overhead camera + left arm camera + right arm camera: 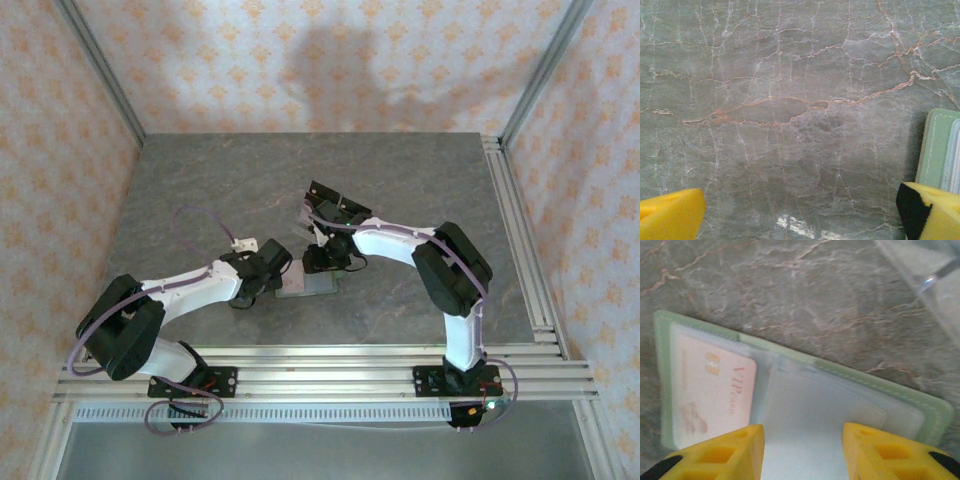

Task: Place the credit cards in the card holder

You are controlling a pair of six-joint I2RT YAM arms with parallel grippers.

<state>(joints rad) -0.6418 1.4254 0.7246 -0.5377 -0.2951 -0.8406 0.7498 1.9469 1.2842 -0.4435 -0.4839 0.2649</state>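
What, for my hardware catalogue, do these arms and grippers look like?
The left arm and right arm have white shells, black joints and bases, with thin purple cables looping along them. The fingers are yellow wedges with black patches.

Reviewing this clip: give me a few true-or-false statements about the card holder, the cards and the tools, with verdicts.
1. The card holder lies open on the table. True.
2. A pink VIP card is tucked inside it. True.
3. The left tool has its fingers pressed together. False: they stand wide apart above the table.
4. The clear stand rests on top of the card holder. False: it stands on the table beyond it.
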